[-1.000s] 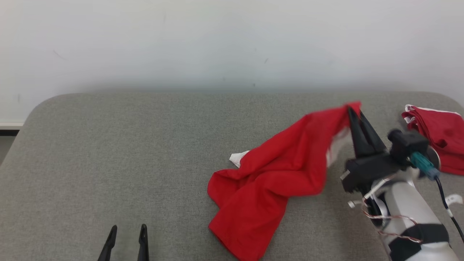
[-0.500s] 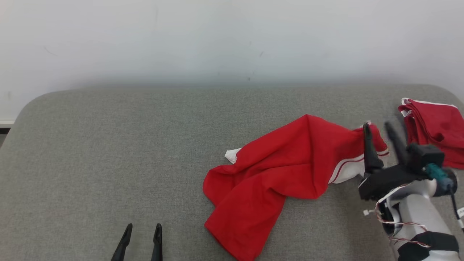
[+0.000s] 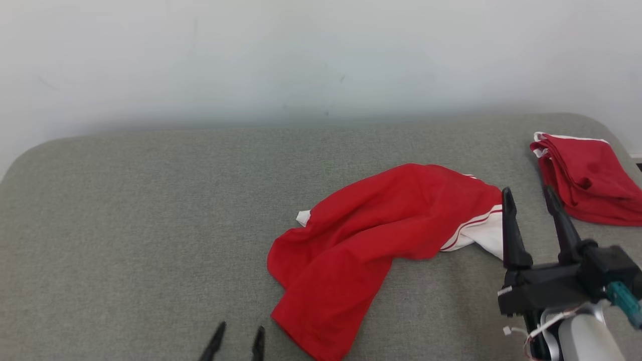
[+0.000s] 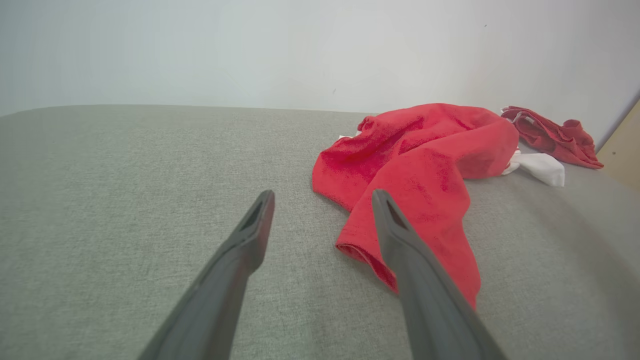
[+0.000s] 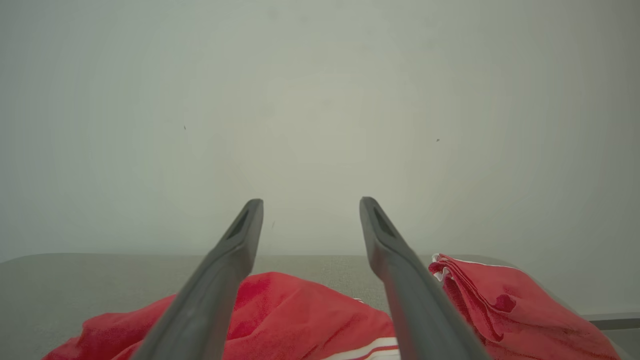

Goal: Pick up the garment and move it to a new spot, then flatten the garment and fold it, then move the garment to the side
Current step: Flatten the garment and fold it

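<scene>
Head view, red garment (image 3: pixel 381 225): sprawled left of the folded red pile (image 3: pixel 584 175), lying diagonal, white-striped end pointing toward that pile. Got the right gripper (image 3: pixel 527 190) spread, empty, near the pile. Left gripper (image 3: pixel 241 327) spread too, well away.

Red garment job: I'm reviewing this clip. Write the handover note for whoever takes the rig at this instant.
Left gripper: open, empty, low, near the hem of the garment.
Right gripper: open, empty, having just let go of the white-striped end; it stands by that end.
The garment lies crumpled and unheld on the grey surface, centre-right. A second red garment lies folded at the far right.
Done: pick-up and move to the new spot.
Left: flatten, fold, move aside.
</scene>
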`<state>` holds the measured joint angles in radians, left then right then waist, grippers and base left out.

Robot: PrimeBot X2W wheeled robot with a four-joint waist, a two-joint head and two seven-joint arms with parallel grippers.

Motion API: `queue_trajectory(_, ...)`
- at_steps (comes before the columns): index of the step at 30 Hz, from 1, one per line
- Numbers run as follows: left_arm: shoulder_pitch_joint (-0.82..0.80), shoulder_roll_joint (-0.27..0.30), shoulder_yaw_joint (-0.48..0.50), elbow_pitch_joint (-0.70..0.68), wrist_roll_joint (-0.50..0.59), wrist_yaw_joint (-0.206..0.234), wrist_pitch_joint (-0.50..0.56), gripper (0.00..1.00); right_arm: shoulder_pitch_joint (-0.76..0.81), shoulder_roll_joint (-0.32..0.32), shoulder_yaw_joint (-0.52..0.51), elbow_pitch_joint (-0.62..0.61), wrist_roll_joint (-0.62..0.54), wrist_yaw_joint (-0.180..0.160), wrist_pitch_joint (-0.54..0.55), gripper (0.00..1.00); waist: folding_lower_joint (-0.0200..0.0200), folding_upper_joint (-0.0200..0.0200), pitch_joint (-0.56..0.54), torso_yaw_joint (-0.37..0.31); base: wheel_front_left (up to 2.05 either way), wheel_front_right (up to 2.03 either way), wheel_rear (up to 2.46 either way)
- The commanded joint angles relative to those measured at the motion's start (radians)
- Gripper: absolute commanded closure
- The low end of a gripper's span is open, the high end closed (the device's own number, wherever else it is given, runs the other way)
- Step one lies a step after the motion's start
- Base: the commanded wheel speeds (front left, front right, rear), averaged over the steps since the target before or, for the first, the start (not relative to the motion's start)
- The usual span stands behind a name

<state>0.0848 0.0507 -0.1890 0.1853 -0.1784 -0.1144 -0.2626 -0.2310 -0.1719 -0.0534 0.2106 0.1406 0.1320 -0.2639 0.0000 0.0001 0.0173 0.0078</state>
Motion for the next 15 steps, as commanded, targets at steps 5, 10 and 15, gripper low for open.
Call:
queue_trajectory(5,0.025,-0.001,-0.099,0.042,0.000,-0.010,-0.003,0.00,0.098,0.026,0.005,-0.070,0.018,-0.002,0.000,0.00,0.0000,-0.0001,0.000,-0.024,0.00,0.00,0.00)
queue_trajectory(10,0.013,0.000,-0.216,0.116,-0.010,-0.015,-0.003,0.00,0.190,0.066,-0.009,-0.122,0.027,-0.002,0.000,0.00,0.0000,-0.0001,0.002,-0.037,0.00,0.00,0.00)
queue_trajectory(15,-0.013,-0.010,-0.293,0.194,-0.041,-0.015,-0.003,0.00,0.262,0.099,-0.002,-0.118,0.033,-0.002,0.000,0.00,0.0000,-0.0001,0.007,-0.044,0.00,0.00,0.00)
